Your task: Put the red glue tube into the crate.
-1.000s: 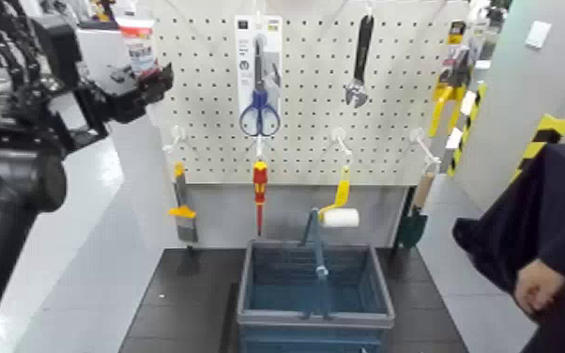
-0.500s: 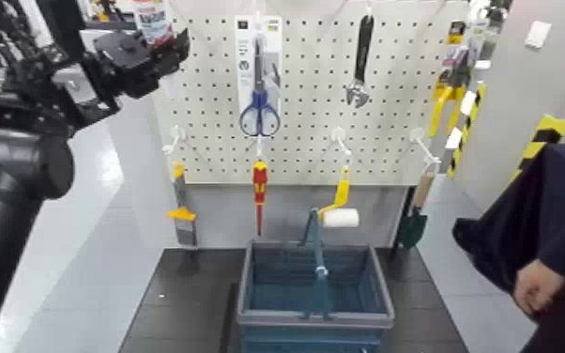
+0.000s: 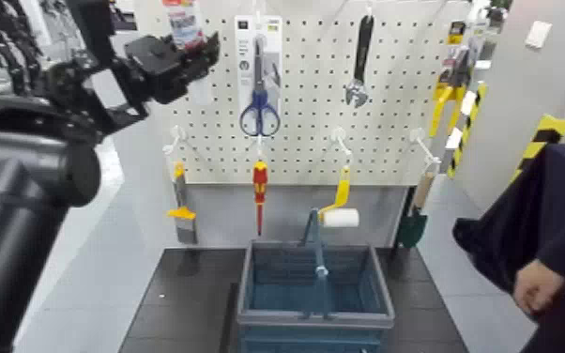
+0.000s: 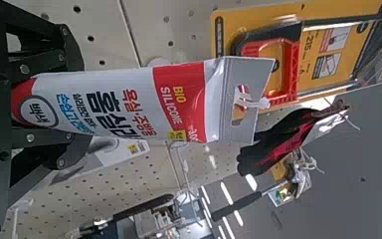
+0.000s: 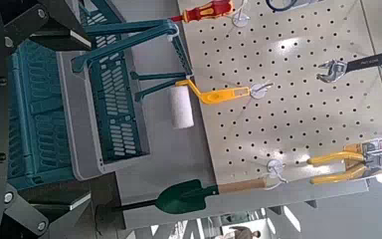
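My left gripper [image 3: 192, 54] is closed tight on the red glue tube [image 4: 109, 103], up high by the pegboard [image 3: 211, 131], just beside the blue scissors [image 3: 260, 113]. The crate [image 3: 314, 329] sits lower down on the dark floor mat [image 3: 178, 300], and my right gripper [image 5: 55, 124] waits open near it

Glue tube [image 4: 129, 103]: white, banded in red, lettered in black and blue. Crate [image 3: 316, 291]: blue-grey, rimmed in grey. Pegboard [image 3: 211, 84]: cream, patterned with dark holes. Scissors [image 3: 260, 117]: handled in blue. Screwdriver [image 3: 260, 184]: red and yellow. Trowel [image 5: 184, 197]: bladed in green. Wall strip [image 3: 542, 145]: striped in yellow and black.
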`<state>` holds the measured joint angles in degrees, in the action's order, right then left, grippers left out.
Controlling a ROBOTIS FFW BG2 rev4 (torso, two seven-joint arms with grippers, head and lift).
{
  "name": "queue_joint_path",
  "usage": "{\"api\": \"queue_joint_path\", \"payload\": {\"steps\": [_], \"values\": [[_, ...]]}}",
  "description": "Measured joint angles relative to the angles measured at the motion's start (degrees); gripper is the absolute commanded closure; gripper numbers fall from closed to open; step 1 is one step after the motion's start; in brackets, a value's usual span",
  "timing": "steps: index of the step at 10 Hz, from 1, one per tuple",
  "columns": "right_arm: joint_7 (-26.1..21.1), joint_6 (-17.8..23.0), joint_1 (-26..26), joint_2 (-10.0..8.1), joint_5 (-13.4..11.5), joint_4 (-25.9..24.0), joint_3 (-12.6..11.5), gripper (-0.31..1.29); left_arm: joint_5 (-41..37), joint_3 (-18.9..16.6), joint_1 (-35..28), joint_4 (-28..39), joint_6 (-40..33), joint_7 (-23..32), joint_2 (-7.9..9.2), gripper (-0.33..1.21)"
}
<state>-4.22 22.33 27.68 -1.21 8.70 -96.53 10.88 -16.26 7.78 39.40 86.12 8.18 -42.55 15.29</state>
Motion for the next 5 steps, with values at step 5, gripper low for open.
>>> {"api": "queue_joint_path", "payload": {"steps": [5], "values": [[0.0,-0.5,-0.2,-0.02,0.2,0.0,0.3,0.23,-4.1,5.6,-1.9,-2.6,-0.3,0.1,-2.46,1.15]]}}
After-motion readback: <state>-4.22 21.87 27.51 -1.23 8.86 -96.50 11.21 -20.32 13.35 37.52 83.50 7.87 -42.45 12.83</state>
